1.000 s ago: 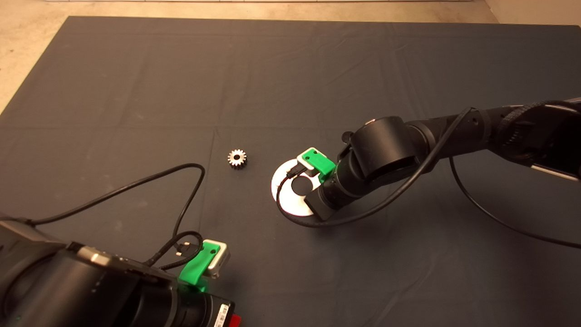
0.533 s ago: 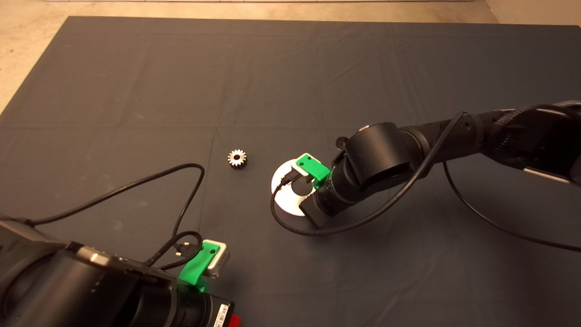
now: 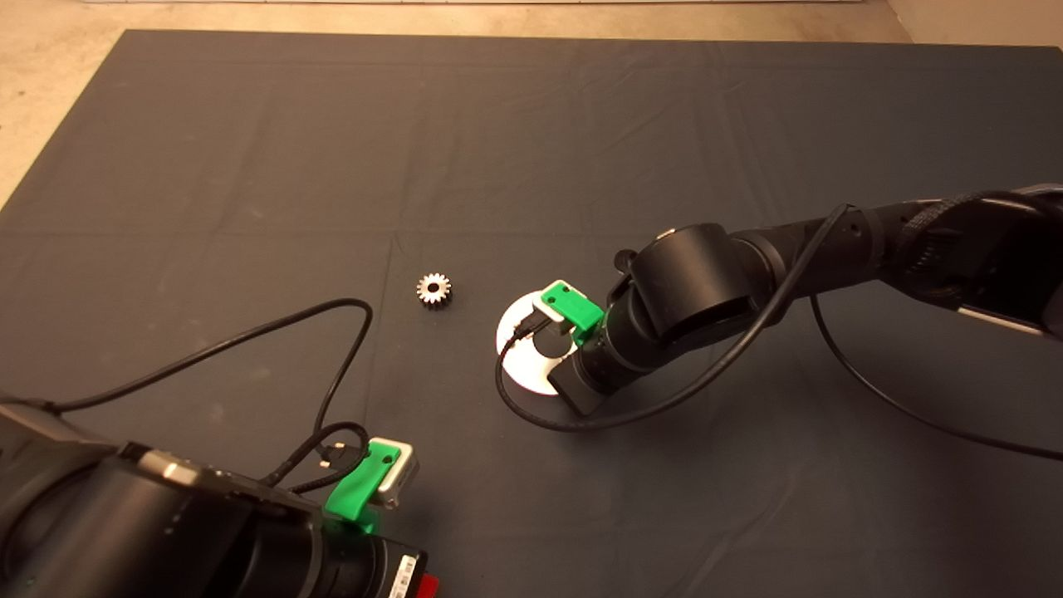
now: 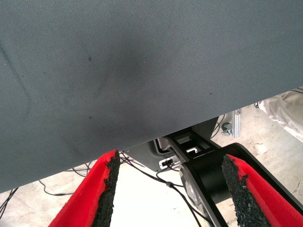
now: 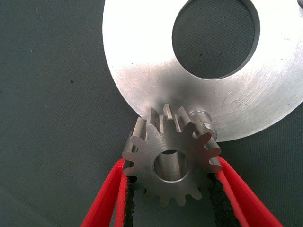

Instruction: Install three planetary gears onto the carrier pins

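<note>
A table is being covered by a dark mat (image 3: 249,149); a silver disc (image 3: 519,365) and a loose gear (image 3: 433,290) are lying on it.

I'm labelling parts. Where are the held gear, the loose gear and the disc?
held gear (image 5: 171,165), right wrist view, face beside bore.
loose gear (image 3: 433,290), head view, centre.
disc (image 5: 142,71), right wrist view, bare flat face.
</note>
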### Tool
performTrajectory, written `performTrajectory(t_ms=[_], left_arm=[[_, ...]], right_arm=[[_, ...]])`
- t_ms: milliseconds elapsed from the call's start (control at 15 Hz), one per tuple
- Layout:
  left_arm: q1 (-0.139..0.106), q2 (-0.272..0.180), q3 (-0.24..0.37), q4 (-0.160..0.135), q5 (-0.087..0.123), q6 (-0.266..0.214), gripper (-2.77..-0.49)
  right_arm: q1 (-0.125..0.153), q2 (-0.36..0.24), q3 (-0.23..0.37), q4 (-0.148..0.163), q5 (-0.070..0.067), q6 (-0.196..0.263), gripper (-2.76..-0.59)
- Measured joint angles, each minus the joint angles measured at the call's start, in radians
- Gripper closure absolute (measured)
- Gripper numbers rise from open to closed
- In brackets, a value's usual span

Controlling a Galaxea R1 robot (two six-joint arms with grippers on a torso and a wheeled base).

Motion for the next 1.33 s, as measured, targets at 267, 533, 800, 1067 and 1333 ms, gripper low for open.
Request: performTrajectory(t_ms=[267, 533, 800, 1067, 1333], left_arm=[[0.000, 0.000, 0.000, 0.000, 0.000, 0.000, -1.49], [0.000, 0.000, 0.000, 0.000, 0.000, 0.000, -1.49], [0.000, 0.000, 0.000, 0.000, 0.000, 0.000, -1.49], [0.000, 0.000, 0.000, 0.000, 0.000, 0.000, -1.49], [0.000, 0.000, 0.000, 0.000, 0.000, 0.000, -1.49]], right_arm=[[0.003, 0.000, -0.008, -0.001, 0.003, -0.016, -0.92], [0.003, 0.000, -0.010, -0.001, 0.004, -0.019, -0.92], [0.003, -0.002, -0.010, -0.001, 0.005, -0.019, -0.92], [0.005, -0.011, -0.010, -0.001, 0.014, -0.020, -0.92], [0.005, -0.016, -0.010, -0.003, 0.016, -0.034, -0.92]])
